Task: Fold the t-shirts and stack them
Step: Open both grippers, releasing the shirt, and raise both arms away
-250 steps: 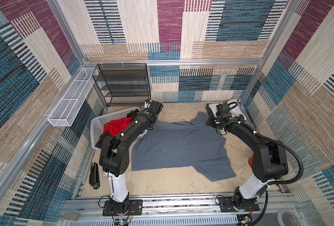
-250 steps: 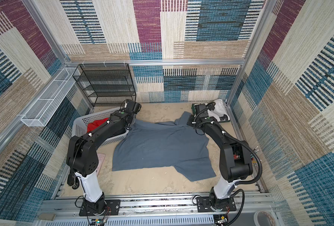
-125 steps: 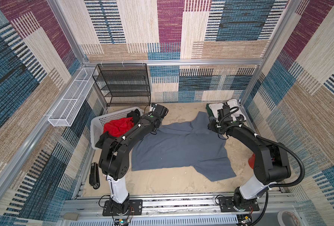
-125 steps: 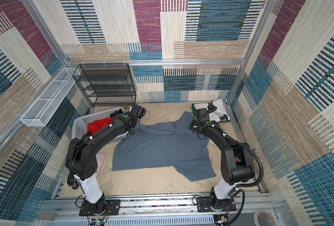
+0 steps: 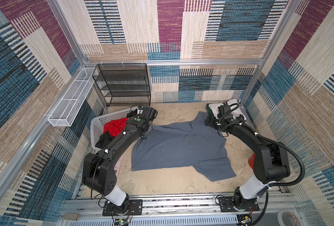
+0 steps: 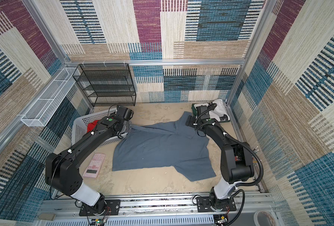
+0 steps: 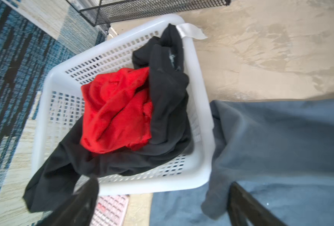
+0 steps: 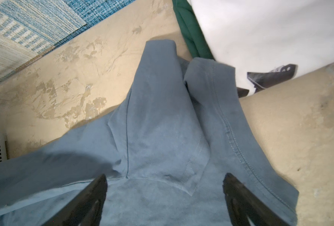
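The slate-grey t-shirt (image 5: 180, 148) (image 6: 162, 148) lies spread across the sandy table in both top views. One sleeve points to the front right and its far edge is rumpled. My left gripper (image 5: 148, 128) (image 7: 162, 184) hangs open over the shirt's far left corner, beside the basket, holding nothing. My right gripper (image 5: 207, 121) (image 8: 165, 176) is open just above the far right sleeve (image 8: 162, 117), jaws wide with cloth lying loose below them. The white t-shirt with black patches (image 5: 233, 109) (image 8: 269, 39) lies folded on the dark green one (image 5: 208, 108) (image 8: 193, 35) in the back right corner.
A white perforated basket (image 5: 98, 122) (image 7: 199, 97) at the left holds red cloth (image 7: 115, 109) and black cloth (image 7: 168, 97). A pink calculator (image 6: 93, 165) lies in front of it. A black mesh shelf (image 5: 123, 86) stands at the back left, beside a white wire tray (image 5: 72, 101) on the wall.
Both grippers went from shut to open and let go of the grey shirt's far corners. The cloth has dropped flat. The left gripper has come a little nearer.
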`<action>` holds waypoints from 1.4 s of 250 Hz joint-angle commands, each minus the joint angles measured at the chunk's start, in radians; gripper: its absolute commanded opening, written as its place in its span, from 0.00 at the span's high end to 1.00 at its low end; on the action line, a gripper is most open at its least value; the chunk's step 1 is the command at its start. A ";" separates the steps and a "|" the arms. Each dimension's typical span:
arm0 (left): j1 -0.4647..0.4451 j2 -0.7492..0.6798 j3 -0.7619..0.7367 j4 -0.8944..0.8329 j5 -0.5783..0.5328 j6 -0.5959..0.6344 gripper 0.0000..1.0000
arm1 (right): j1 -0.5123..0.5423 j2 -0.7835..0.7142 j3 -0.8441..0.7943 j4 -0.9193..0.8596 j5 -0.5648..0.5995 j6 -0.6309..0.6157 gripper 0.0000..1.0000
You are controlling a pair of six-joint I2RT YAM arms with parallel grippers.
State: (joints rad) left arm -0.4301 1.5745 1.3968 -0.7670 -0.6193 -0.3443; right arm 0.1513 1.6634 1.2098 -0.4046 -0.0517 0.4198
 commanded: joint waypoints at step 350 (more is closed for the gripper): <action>0.004 -0.201 -0.178 0.151 0.317 0.108 0.00 | -0.050 0.645 0.746 -0.105 -0.104 -0.072 0.22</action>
State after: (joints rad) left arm -0.4267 1.3743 1.2331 -0.6453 -0.3508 -0.2367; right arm 0.0757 2.2097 1.7969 -0.4088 -0.2016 0.3973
